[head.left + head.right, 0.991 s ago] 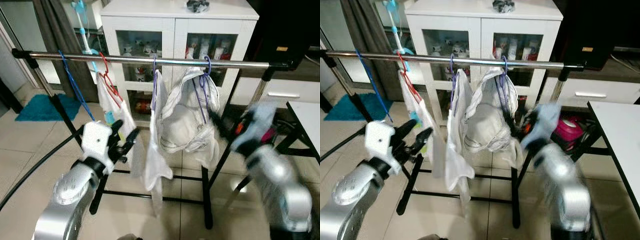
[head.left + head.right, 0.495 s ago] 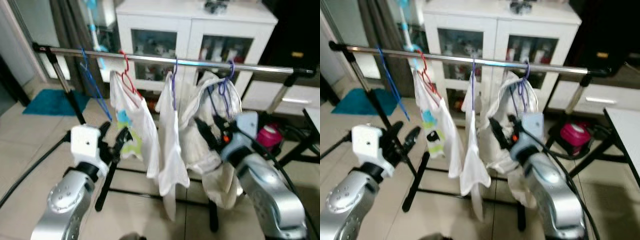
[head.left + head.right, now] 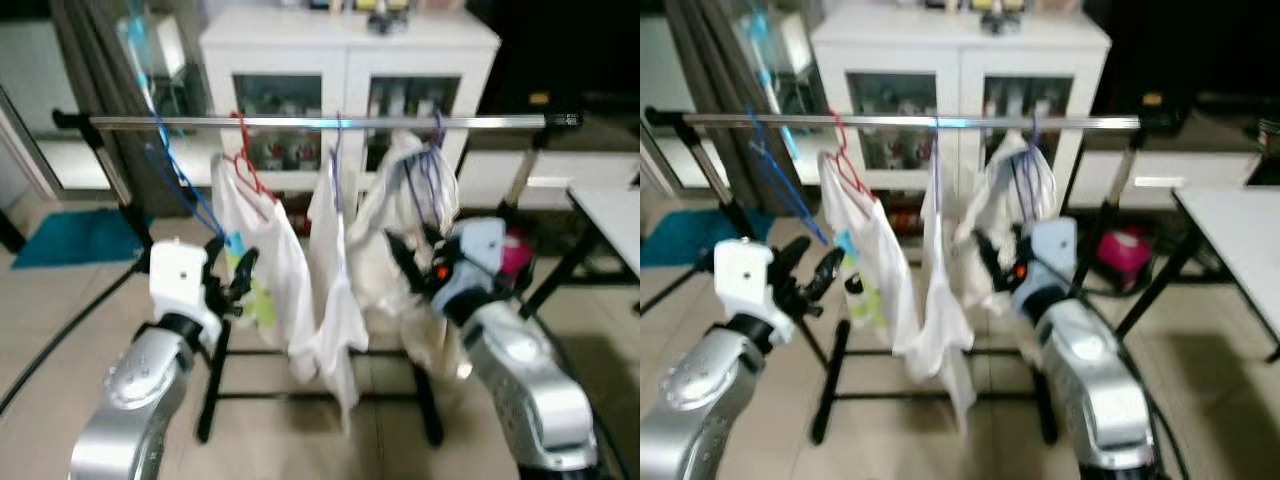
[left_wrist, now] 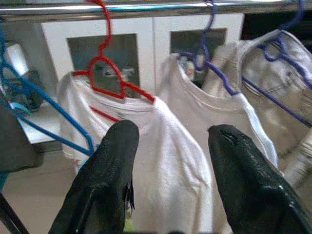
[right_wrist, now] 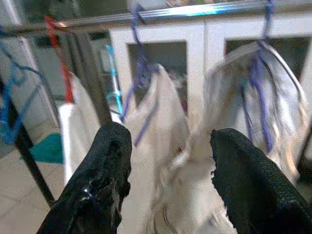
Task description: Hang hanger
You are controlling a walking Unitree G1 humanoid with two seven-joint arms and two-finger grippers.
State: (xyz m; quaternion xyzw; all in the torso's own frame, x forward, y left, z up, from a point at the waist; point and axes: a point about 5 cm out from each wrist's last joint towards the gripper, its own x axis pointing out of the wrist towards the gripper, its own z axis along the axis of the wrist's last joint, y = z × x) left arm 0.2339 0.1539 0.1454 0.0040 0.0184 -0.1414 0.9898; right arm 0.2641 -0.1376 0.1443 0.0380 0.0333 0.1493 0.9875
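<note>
Four hangers sit on the steel rail [image 3: 330,122]: an empty blue hanger [image 3: 180,180] at the robot's left end, a red hanger [image 3: 246,160] with a white tee, a purple hanger [image 3: 336,150] w/ a white shirt, and a purple hanger [image 3: 432,155] carrying a bunched cream garment [image 3: 400,240]. Left gripper [image 3: 228,280] hovers low, just beside the red-hanger tee, fingers [image 4: 105,175] spread, nothing between them. Right gripper [image 3: 410,262] sits against the cream garment, fingers [image 5: 105,170] spread, empty; cloth may brush one finger, but blur makes contact hard to confirm.

Risks: a finger snagging loose cloth on the way out would drag the rightmost hanger's hook along or off the rail; garment is bunched unevenly, so the hanger may tip. Left fingers could catch the tee hem likewise.

Room: garments hang close together mid-rail; bare rail lies at both ends. White cabinet [image 3: 350,60] stands behind the rack. White desk [image 3: 610,215] edge is near the right arm, limiting outward swing. Rack legs [image 3: 215,385] cross the floor below both arms.
</note>
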